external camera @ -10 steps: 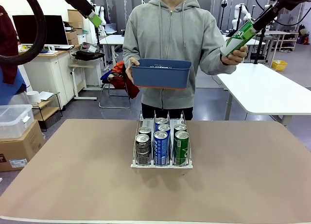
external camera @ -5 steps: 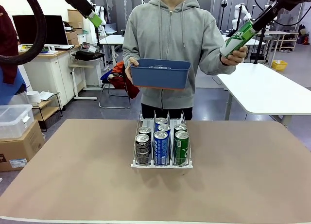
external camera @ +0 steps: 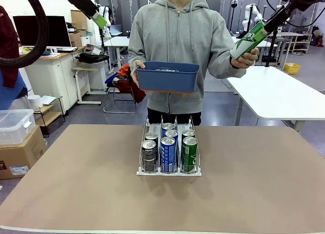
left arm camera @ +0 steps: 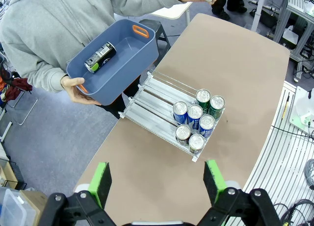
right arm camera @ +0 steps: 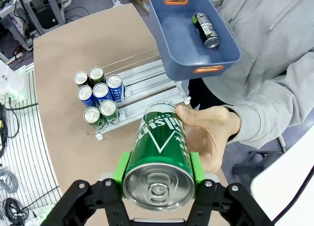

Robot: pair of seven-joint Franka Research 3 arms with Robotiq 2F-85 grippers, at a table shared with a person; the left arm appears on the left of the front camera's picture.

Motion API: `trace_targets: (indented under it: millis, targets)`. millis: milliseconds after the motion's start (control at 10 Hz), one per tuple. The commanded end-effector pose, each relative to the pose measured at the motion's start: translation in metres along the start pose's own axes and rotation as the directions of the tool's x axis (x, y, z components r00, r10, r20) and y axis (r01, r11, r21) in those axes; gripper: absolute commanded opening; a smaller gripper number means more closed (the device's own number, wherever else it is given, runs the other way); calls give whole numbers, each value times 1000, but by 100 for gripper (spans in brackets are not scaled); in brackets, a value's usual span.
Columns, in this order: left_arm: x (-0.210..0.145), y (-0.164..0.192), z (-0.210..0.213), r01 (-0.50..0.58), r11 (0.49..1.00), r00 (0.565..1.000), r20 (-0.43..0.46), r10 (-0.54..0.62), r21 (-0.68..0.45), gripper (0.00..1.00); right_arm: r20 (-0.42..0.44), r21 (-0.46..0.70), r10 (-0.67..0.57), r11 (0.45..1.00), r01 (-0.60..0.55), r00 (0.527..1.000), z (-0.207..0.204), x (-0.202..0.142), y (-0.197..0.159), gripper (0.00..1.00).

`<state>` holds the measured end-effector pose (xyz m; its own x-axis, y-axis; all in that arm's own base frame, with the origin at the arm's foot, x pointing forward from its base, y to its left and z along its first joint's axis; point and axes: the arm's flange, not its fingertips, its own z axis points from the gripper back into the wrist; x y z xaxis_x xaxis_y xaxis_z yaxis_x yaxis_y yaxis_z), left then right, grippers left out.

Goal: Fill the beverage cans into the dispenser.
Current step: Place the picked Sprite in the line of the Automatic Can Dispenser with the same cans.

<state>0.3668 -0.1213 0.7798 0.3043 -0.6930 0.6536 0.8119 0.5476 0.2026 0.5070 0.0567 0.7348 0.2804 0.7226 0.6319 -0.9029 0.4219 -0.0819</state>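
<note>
My right jaws pinch a green can (right arm camera: 159,152) across its side wall near the silver top, high up and well apart from the dispenser (left arm camera: 154,106) on the tabletop (external camera: 254,193). The person's hand (right arm camera: 211,133) grips its lower half. My left jaws hang spread and empty. I judge the can smooth, thin-walled, easily dented and weighty if full, so I should hold it across the body, firm but not crushing.
</note>
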Motion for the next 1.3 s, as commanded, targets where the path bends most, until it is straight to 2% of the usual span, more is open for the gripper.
trace_targets:
  millis: [0,1200]
  targets:
    - [-2,1,0,-4,1000,1000,1,4,-3,100,3,-1,2,1000,-2,1000,1,1,1,0]
    - [-2,1,0,-4,1000,1000,1,4,-3,100,3,-1,2,1000,-2,1000,1,1,1,0]
